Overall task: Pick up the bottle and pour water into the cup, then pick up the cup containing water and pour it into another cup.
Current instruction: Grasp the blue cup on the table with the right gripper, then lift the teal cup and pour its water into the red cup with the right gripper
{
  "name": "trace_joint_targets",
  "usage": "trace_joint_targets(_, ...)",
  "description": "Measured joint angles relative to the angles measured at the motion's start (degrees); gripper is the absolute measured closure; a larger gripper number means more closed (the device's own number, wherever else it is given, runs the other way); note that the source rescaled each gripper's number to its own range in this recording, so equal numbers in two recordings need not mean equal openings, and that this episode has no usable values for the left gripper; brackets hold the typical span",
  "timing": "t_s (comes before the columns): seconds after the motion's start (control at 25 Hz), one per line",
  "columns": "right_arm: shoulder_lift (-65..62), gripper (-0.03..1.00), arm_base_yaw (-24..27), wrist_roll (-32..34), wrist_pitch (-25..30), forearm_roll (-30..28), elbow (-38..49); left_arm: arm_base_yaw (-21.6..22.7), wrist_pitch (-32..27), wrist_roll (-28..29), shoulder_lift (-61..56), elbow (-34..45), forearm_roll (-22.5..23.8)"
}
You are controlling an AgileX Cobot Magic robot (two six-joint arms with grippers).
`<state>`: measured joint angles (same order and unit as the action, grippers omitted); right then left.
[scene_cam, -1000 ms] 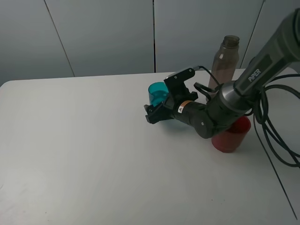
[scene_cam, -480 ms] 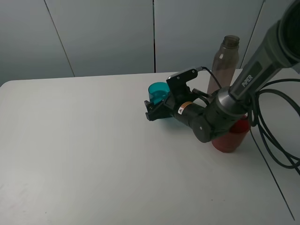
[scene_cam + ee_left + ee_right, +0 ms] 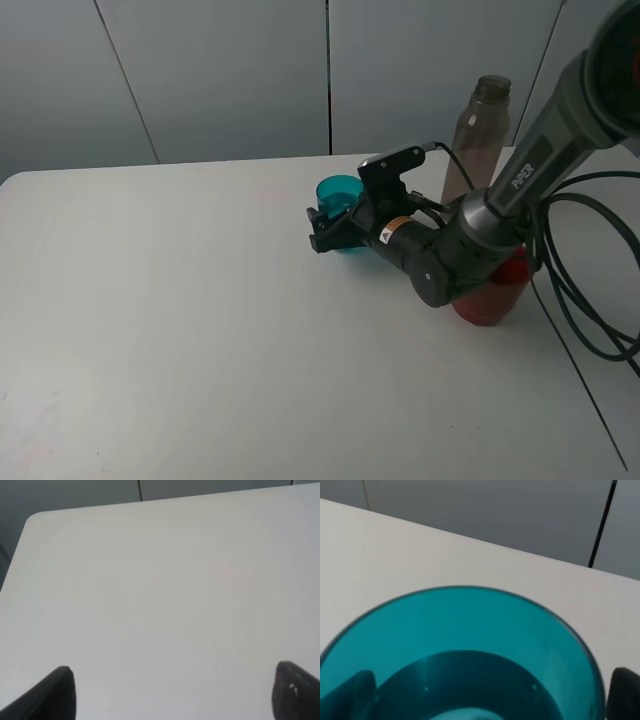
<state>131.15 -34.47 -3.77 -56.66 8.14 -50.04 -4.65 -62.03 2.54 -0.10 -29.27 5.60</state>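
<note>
Teal plastic: the cup (image 3: 337,190) stands upright on the counter (image 3: 180,320), mouth up and long axis vertical, directly in front of the right hand (image 3: 333,233). That hand's fingers are spread wide on either side of the cup's wall and seem not yet clamped. The left hand (image 3: 175,695), also spread and empty, is well apart. The red cup (image 3: 492,296) waits near the right arm's wrist.

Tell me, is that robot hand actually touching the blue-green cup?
Cannot tell. The right wrist view shows the open right hand straddling the cup, its fingertips close beside the walls, but neither contact nor a gap shows plainly.
</note>
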Motion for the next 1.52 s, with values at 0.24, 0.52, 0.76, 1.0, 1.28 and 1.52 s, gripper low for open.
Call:
trace_joint_targets(0.24,0.99,-0.03,0.00,0.00,-0.52,0.11,-0.39,0.00,0.00,0.00,0.00,0.00,0.00)
trace_joint_targets(0.52,1.62,0.36,0.00,0.26,0.03,0.11,-2.34,0.00,0.00,0.00,0.00,0.00,0.00)
trace_joint_targets(0.76,1.84,0.92,0.04,-0.55,0.06,0.01,-2.34,0.00,0.00,0.00,0.00,0.00,0.00)
trace_joint_targets(1.0,1.84,0.92,0.04,-2.56,-0.02,-0.67,-2.44,0.00,0.00,0.00,0.00,0.00,0.00)
trace_joint_targets(1.28,1.51,0.92,0.13,-3.52,0.47,-1.30,-2.44,0.00,0.00,0.00,0.00,0.00,0.00)
trace_joint_targets(1.52,-3.89,0.92,0.13,-4.90,11.35,-1.74,-2.44,0.00,0.00,0.00,0.00,0.00,0.00)
